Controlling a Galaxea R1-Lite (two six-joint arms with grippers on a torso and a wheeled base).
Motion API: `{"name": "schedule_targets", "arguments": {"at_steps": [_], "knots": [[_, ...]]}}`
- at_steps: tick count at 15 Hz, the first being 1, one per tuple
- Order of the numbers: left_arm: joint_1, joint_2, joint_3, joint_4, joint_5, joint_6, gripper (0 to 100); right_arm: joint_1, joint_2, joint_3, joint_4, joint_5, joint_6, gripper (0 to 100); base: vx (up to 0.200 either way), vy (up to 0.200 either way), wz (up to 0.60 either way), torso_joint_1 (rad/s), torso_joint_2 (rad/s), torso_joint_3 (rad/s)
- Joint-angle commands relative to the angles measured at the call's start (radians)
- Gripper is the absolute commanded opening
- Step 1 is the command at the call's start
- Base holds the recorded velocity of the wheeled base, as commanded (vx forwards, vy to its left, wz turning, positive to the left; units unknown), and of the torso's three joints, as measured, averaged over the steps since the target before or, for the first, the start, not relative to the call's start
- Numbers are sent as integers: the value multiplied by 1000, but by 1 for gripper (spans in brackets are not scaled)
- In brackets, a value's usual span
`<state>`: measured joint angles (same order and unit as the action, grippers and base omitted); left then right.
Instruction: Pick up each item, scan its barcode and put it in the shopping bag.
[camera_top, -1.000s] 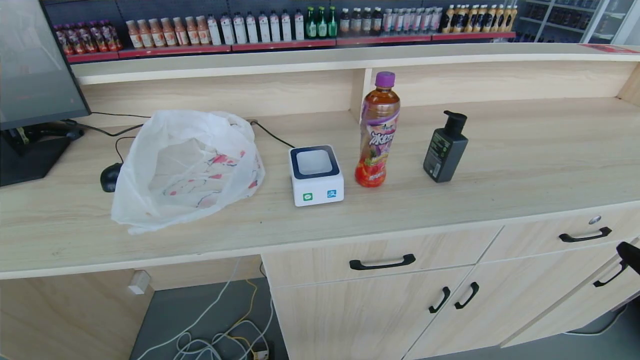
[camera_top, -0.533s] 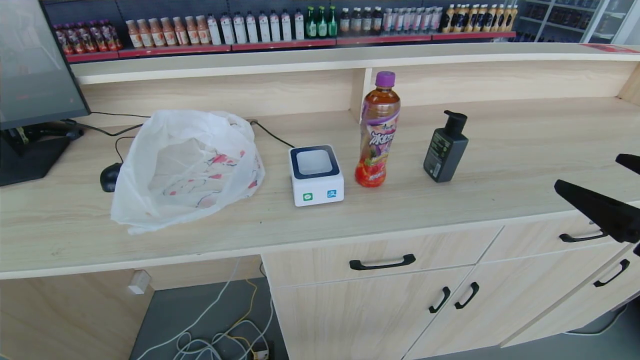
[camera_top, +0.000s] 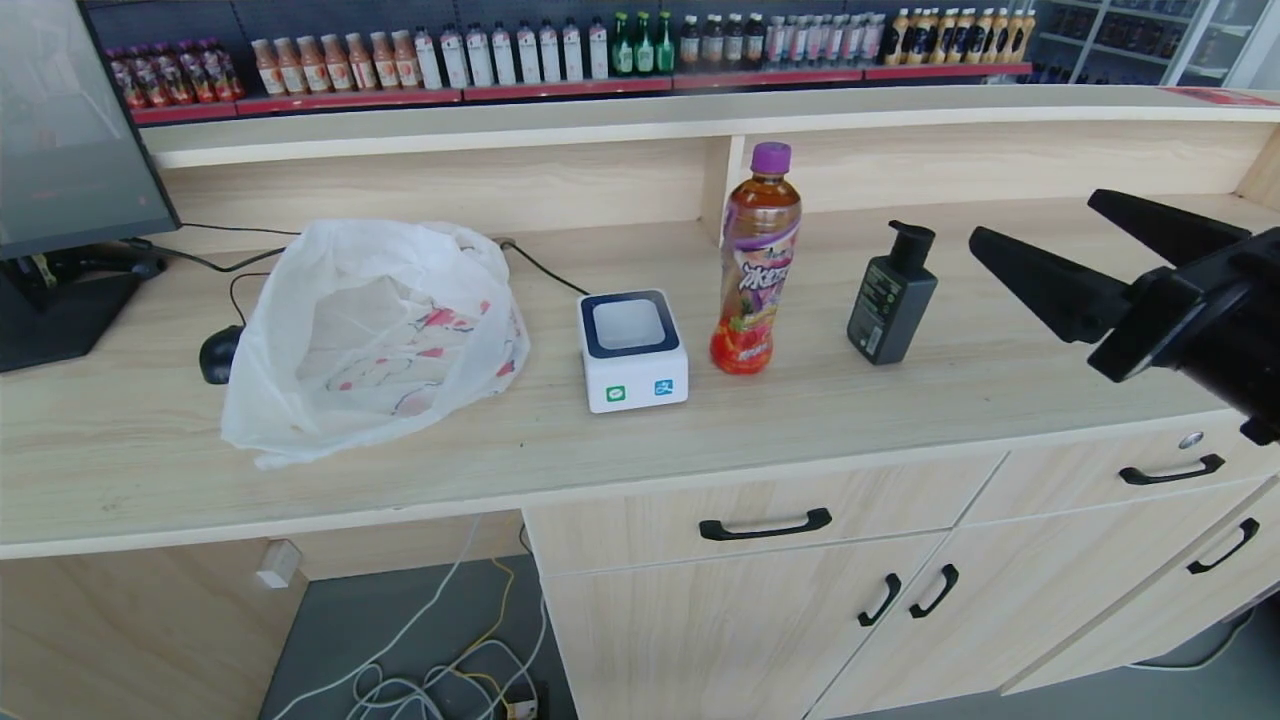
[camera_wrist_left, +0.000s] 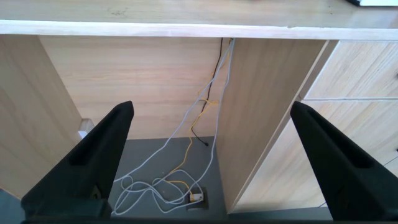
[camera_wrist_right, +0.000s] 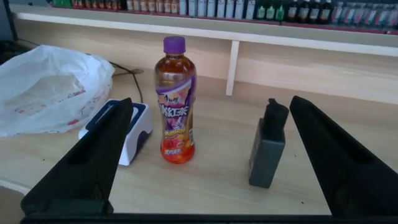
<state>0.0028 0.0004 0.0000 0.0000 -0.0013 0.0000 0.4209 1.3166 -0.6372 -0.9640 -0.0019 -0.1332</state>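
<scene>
The right gripper (camera_top: 1035, 218) hangs over the right end of the wooden counter (camera_top: 1000, 380), its 2 black fingers spread wide with nothing between them, to the right of the upright dark pump bottle (camera_top: 890, 298) and not touching it. Left of that bottle stand the purple-capped tea bottle (camera_top: 755, 265), then the white barcode scanner (camera_top: 632, 350), and farther left the white shopping bag (camera_top: 370, 330) lies slumped with its mouth open. The left gripper (camera_wrist_left: 211, 112), likewise parted and empty, sits below the counter's edge, facing loose cables (camera_wrist_left: 168, 180) on the floor.
</scene>
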Motion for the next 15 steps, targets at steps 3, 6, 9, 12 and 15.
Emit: {"name": "schedule_targets", "arguments": {"at_steps": [3, 6, 9, 12, 15], "knots": [[0, 0, 0, 0, 0, 0, 100, 72, 197, -6, -148, -98, 33, 100, 0, 0, 0, 0, 0, 0], [0, 0, 0, 0, 0, 0, 100, 104, 299, -107, -150, -102, 40, 100, 0, 0, 0, 0, 0, 0], [0, 0, 0, 0, 0, 0, 100, 110, 348, -130, -151, -102, 41, 100, 0, 0, 0, 0, 0, 0], [0, 0, 0, 0, 0, 0, 100, 110, 401, -197, -159, -93, 55, 100, 0, 0, 0, 0, 0, 0], [0, 0, 0, 0, 0, 0, 100, 111, 440, -199, -157, -96, 55, 100, 0, 0, 0, 0, 0, 0]]}}
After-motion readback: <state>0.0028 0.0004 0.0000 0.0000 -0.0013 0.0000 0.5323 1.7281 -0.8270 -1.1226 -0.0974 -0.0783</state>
